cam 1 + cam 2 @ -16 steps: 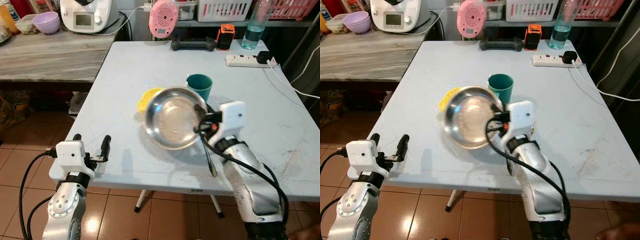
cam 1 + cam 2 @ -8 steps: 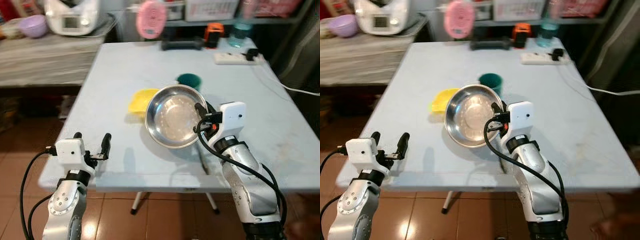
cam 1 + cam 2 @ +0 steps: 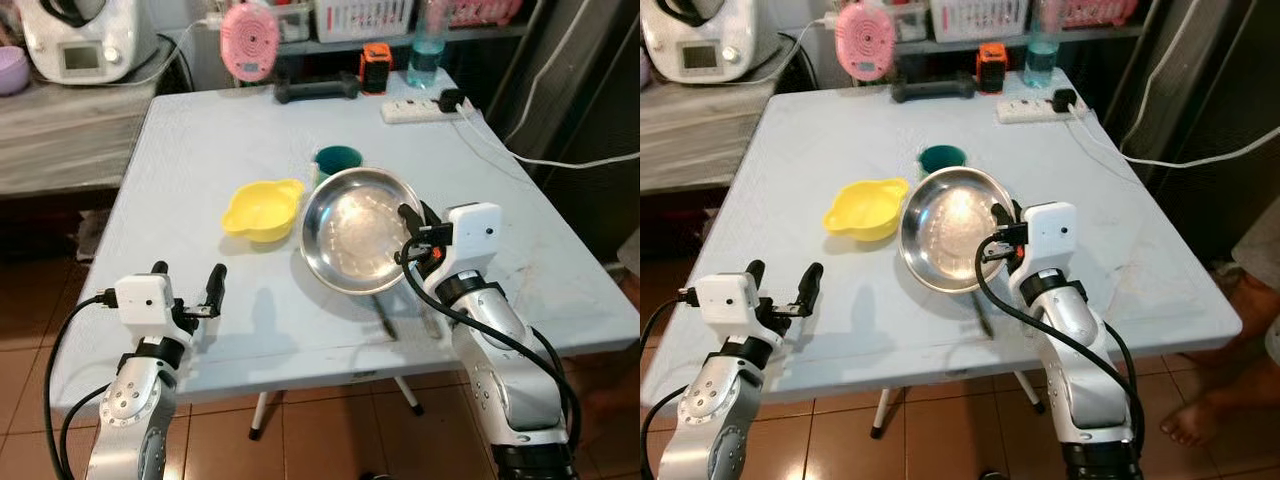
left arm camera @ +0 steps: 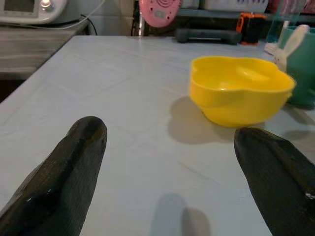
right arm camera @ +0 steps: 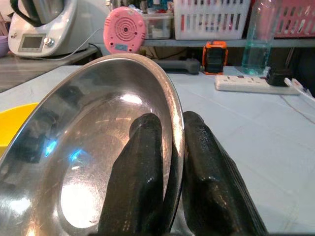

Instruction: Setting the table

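The right gripper (image 5: 170, 162) is pinching the right rim of the steel bowl (image 3: 355, 230), one black finger lying inside the bowl and the other outside it, pressed tight on the thin metal. The bowl is hanging tilted above the table (image 3: 200, 150), a little toward the table's near edge and about midway along it; whether its far rim is touching the surface cannot be told. Just beside the bowl, toward the table's left edge, the yellow bowl (image 3: 262, 209) is sitting upright, and the green cup (image 3: 338, 161) is standing right behind the steel bowl, toward the far edge. A utensil (image 3: 383, 316) is lying on the table under the bowl's near side, running toward the near edge.

The left gripper (image 3: 186, 290) is hovering with its fingers (image 4: 69, 172) spread wide apart, holding nothing, at the table's near left corner and pointing toward the yellow bowl.

As a judgement, the setting is partly done: cup, yellow bowl and utensil are already out, while the steel bowl is yet to be put down and released.

The right wrist view is showing the grip on the rim plainly, which the head views are half hiding behind the wrist housing. The head views are giving the layout of the whole table, including the power strip (image 3: 418, 107) by the far right corner. The left wrist view is showing a pale rabbit-shaped handle (image 4: 291, 45) on the cup.
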Motion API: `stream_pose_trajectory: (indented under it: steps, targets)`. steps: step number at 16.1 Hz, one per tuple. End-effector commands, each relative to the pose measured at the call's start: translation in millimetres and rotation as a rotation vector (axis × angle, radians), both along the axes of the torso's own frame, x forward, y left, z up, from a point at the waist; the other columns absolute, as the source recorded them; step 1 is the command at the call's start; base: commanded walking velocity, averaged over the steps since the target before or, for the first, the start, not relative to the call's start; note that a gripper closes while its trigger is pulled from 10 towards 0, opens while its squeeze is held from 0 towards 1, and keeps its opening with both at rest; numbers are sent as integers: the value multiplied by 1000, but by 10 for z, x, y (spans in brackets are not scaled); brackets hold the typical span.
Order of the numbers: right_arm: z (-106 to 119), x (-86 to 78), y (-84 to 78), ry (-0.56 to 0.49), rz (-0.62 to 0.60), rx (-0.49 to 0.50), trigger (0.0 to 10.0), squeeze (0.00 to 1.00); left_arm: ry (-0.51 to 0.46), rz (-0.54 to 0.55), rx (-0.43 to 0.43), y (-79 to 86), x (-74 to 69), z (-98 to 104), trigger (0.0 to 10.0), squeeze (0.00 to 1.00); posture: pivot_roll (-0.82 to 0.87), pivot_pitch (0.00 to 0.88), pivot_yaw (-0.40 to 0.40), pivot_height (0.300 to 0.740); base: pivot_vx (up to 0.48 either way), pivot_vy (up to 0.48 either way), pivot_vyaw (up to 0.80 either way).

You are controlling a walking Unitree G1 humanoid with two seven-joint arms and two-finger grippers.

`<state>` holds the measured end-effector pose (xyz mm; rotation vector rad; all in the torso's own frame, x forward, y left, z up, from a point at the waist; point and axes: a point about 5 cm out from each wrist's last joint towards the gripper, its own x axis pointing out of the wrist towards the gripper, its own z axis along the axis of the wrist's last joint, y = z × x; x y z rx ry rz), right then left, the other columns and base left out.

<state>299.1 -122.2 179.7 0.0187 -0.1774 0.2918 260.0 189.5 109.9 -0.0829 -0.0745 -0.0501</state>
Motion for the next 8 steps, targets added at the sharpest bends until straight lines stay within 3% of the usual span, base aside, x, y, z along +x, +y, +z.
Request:
stream_pose_trajectory:
  steps: [1, 8]
  targets:
    - [11, -6, 54, -11, 21, 7, 10000, 0, 23, 7, 12, 42, -21, -49, 10000, 0, -80, 110, 57, 740, 0, 270, 0]
    - [14, 0, 72, -19, 32, 8, 10000, 0, 24, 2, 21, 41, -27, -62, 10000, 0, -76, 110, 55, 740, 0, 404, 0]
